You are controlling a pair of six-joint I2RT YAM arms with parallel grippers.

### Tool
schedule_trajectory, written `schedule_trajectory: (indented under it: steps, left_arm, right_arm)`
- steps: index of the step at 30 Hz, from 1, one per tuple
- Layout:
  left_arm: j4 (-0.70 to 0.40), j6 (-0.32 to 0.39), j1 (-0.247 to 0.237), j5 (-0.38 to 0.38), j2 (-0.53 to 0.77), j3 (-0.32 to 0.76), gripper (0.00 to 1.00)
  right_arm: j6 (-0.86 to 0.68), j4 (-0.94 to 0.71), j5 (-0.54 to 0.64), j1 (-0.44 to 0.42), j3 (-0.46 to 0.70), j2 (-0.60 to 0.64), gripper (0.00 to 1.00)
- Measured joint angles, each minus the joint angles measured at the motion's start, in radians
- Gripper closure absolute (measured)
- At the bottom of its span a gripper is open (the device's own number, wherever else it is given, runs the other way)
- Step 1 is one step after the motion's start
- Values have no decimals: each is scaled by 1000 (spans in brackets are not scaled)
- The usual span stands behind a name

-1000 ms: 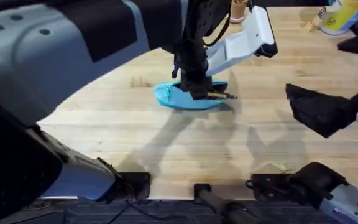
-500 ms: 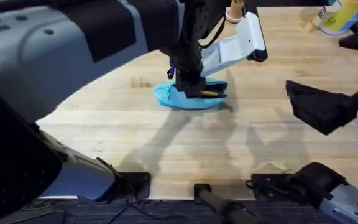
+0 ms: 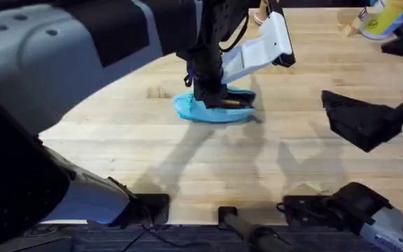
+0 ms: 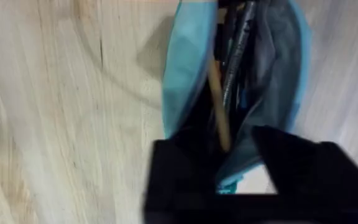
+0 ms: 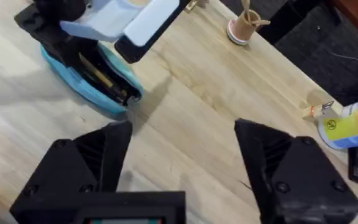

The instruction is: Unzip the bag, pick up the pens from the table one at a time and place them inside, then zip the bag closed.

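Yellow bottle [image 5: 345,126], small tan cup [image 5: 240,28]

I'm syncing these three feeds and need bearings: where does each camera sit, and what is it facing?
Overhead: above the arm bases, looking down and forward at the table; the left arm looms large, blurred.
Left wrist: right above the open bag, yellow pen inside; own dark fingers below.
Right wrist: high over the table, own spread fingers in front.
Shared: overhead and right wrist show bag and left gripper.

The bag [image 3: 215,110] lies mid-table [image 3: 187,161], with pens [image 4: 219,99] inside it. The left gripper [image 3: 212,94] is directly over it; the right gripper [image 3: 362,122] hangs well to its right.
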Motion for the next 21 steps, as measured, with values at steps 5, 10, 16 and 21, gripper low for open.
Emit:
schedule_trajectory:
  steps: [5, 10, 16, 21]
  left_arm:
    - [4, 4, 2, -16, 0, 0, 233]
    - [3, 4, 3, -22, 0, -3, 9]
    - [11, 4, 3, -22, 0, -3, 7]
    - [11, 4, 3, -22, 0, -3, 6]
  right_arm:
    - [0, 3, 0, 0, 0, 0, 4]
    - [0, 3, 0, 0, 0, 0, 5]
    - [0, 3, 0, 0, 0, 0, 3]
    - [0, 3, 0, 0, 0, 0, 3]
